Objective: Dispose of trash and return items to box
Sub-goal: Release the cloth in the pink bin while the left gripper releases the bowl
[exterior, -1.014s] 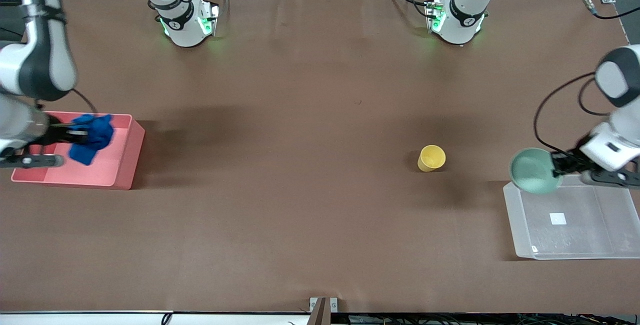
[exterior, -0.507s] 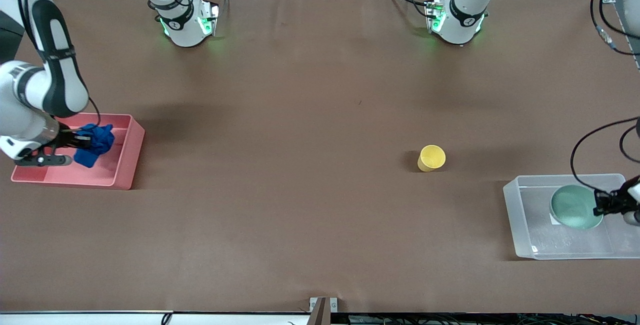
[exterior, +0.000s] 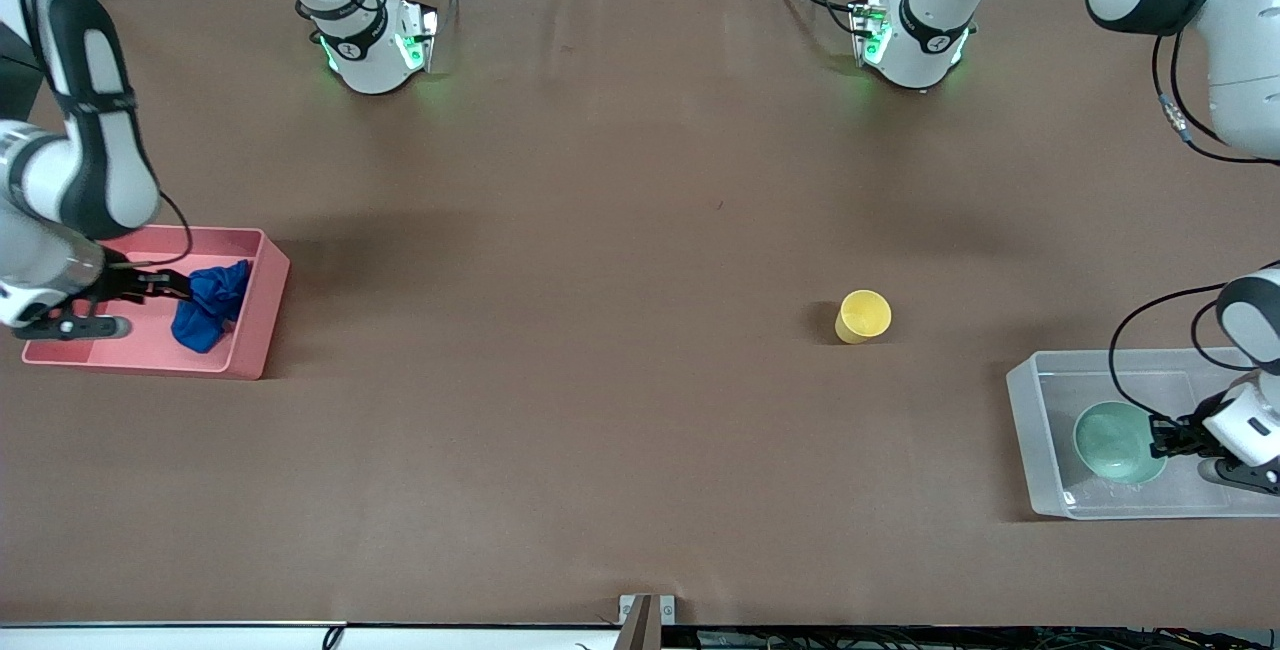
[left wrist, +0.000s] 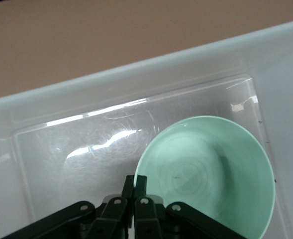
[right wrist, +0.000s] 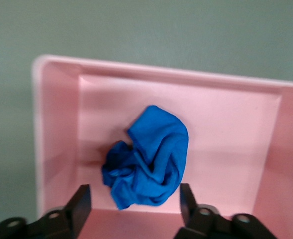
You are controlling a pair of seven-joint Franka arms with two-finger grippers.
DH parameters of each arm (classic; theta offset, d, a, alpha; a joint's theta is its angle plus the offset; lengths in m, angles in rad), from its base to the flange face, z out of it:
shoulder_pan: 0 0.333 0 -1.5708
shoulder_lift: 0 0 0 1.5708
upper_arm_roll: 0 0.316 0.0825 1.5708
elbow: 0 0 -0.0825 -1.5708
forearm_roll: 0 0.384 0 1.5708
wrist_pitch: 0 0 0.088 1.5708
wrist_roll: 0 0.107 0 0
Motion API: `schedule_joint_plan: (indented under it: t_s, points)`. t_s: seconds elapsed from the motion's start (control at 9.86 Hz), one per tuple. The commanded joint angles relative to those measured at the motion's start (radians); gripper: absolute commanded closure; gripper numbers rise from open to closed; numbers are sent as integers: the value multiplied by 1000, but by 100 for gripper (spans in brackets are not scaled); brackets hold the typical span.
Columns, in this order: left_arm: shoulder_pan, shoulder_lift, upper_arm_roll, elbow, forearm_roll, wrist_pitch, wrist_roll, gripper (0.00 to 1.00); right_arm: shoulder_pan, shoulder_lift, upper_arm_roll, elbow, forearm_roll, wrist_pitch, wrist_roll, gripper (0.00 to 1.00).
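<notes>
1. Clear box (exterior: pixel 1040 430) at the left arm's end of the counter (exterior: pixel 600 380): mint bowl (exterior: pixel 1118 441) is being set inside, its rim pinched by the closed left end effector (exterior: pixel 1160 435).
2. Pink bin (exterior: pixel 255 330) at the right arm's end: blue cloth (exterior: pixel 208 302) is lying inside, right end effector (exterior: pixel 170 285) spread open beside it.
3. Yellow cup (exterior: pixel 863 316) is standing out on the counter; likely next: bowl released, cup fetched.
</notes>
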Motion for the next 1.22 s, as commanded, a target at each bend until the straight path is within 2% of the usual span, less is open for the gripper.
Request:
schedule_joint_plan:
  t_s: [0.0,0.1,0.2,0.3,0.41,0.61,0.71,0.81,1.01,1.12]
  points:
    - [-6,33,7,15,6,15,-44,92,-15,-159,141,134,9,-243,287,0]
    - [3,22,5,-4,5,15,-66,83,-23,-203,204,183,9,-316,391,0]
    - [0,10,5,-27,5,14,-80,69,-26,-223,237,263,9,-405,460,0]
    - [-1,-19,5,-28,11,3,-86,54,-25,-225,243,356,9,-502,472,0]
    - [-3,-65,7,-37,16,-40,-86,47,-26,-223,240,439,8,-586,461,0]
    - [-15,-181,-6,-52,19,-181,-89,43,-31,-222,234,577,-9,-709,461,0]
    - [-39,-260,-19,-107,19,-242,-104,35,-32,-216,236,599,-6,-723,458,0]
    - [-72,-341,-21,-201,17,-250,-144,30,-37,-223,234,561,-3,-745,447,0]
    - [-150,-474,-29,-393,17,-250,-260,28,-26,-252,240,506,-15,-690,444,0]
    - [-161,-512,-68,-464,16,-250,-317,28,-15,-261,240,497,-22,-691,444,0]
